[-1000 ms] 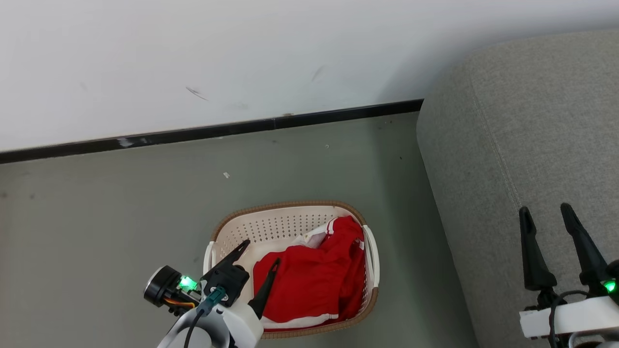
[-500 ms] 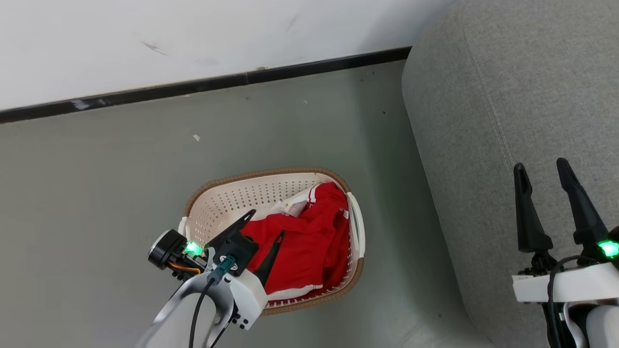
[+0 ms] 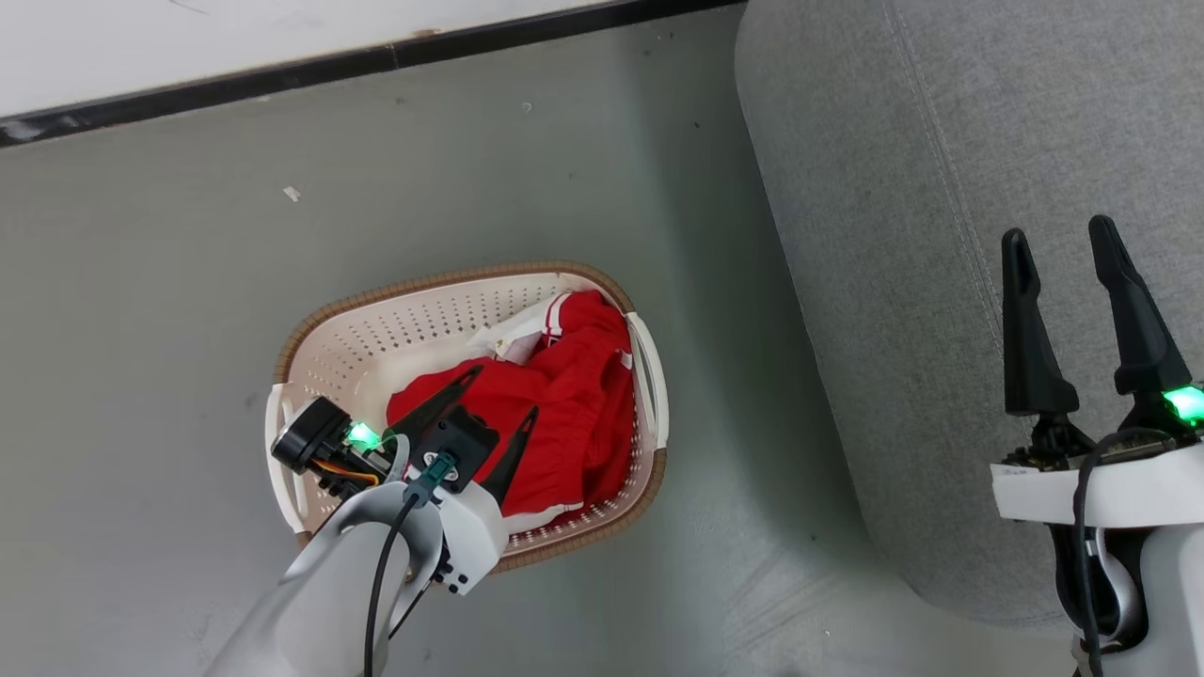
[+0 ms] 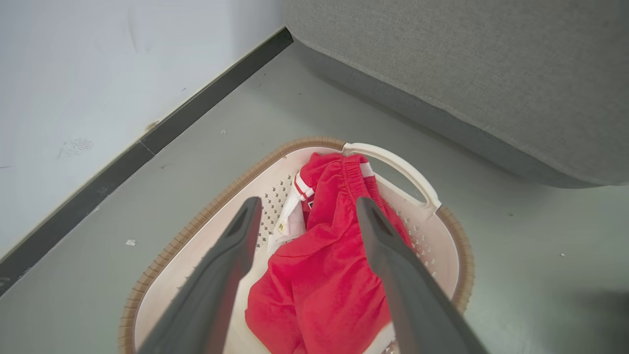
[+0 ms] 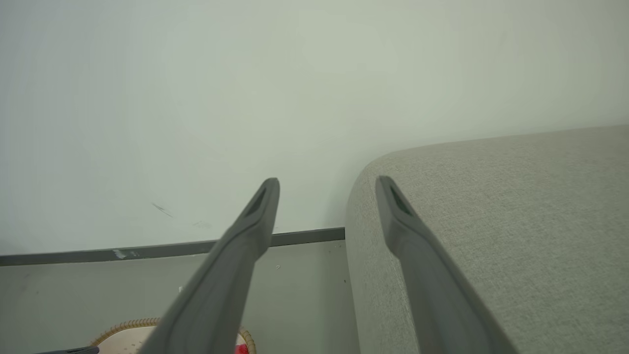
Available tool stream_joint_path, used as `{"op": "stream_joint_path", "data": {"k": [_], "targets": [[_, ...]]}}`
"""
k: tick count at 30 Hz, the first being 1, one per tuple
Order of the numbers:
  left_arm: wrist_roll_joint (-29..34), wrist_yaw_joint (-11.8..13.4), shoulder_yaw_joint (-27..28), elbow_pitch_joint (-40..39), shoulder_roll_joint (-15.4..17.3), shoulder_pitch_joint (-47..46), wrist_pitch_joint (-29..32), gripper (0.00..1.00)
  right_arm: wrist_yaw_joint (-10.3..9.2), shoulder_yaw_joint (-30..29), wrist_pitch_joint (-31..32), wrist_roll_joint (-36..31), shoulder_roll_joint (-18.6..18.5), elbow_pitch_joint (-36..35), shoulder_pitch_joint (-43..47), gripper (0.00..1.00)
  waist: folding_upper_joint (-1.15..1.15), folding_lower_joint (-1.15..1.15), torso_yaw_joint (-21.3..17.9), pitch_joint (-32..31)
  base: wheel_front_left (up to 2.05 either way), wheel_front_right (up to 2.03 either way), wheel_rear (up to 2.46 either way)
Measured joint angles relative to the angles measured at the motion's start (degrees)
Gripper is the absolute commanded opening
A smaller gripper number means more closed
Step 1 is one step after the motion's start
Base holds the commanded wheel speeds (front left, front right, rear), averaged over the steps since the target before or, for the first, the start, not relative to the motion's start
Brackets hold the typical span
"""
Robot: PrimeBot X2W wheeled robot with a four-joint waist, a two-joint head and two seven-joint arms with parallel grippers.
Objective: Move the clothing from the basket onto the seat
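The red clothing [image 3: 569,404] with white trim lies bunched in the right half of the cream basket [image 3: 376,324], which stands on the floor left of the grey seat [image 3: 903,169]. My left gripper [image 3: 503,393] hangs open just above the clothing, one finger on each side of a red fold, holding nothing. In the left wrist view the clothing [image 4: 324,275] lies between and below the spread fingers [image 4: 221,275], inside the basket [image 4: 457,231]. My right gripper [image 3: 1058,230] is open and empty over the seat. The right wrist view shows that gripper [image 5: 327,184] above the seat's [image 5: 491,216] edge.
A white wall with a black baseboard [image 3: 282,70] runs behind the basket. Grey floor [image 3: 141,282] surrounds the basket, with a narrow strip between it and the seat. A small white scrap [image 3: 293,194] lies on the floor.
The head camera has tilted downward, so the whole scene has slid up. My left gripper has come further in over the basket and down toward the red clothing. Both grippers stay open.
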Motion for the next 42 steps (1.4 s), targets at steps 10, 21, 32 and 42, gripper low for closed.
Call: {"op": "stream_joint_path", "data": {"k": [10, 21, 32, 42], "targets": [[1.01, -0.04, -0.62, 2.21, 0.15, -3.76, 0.0, 1.0, 0.0, 1.58, 0.0, 1.94, -0.07, -0.12, -4.78, 1.0, 0.0, 0.0, -3.18, 5.08, 0.0, 0.0, 0.0], [2.0, -0.71, -1.68, 5.24, 0.56, -7.04, 1.0, 1.0, 0.0, 3.66, 0.0, 3.74, -0.08, 0.04, -8.25, 1.0, 0.0, 0.0, -6.27, 9.51, 0.0, 0.0, 0.0], [3.61, -0.93, -1.93, 6.99, 1.51, -10.77, 1.01, 1.0, 0.0, 4.81, 0.0, 5.87, -0.08, 0.36, -10.92, 1.0, 0.0, 0.0, -9.52, 13.65, 0.0, 0.0, 0.0], [4.53, -0.93, -1.8, 8.99, 3.87, -13.6, 1.57, 1.0, 0.0, 6.23, -0.01, 7.67, -0.07, 1.48, -12.59, 1.0, 0.0, 0.0, -12.4, 17.17, 0.0, 0.0, 0.0]]}}
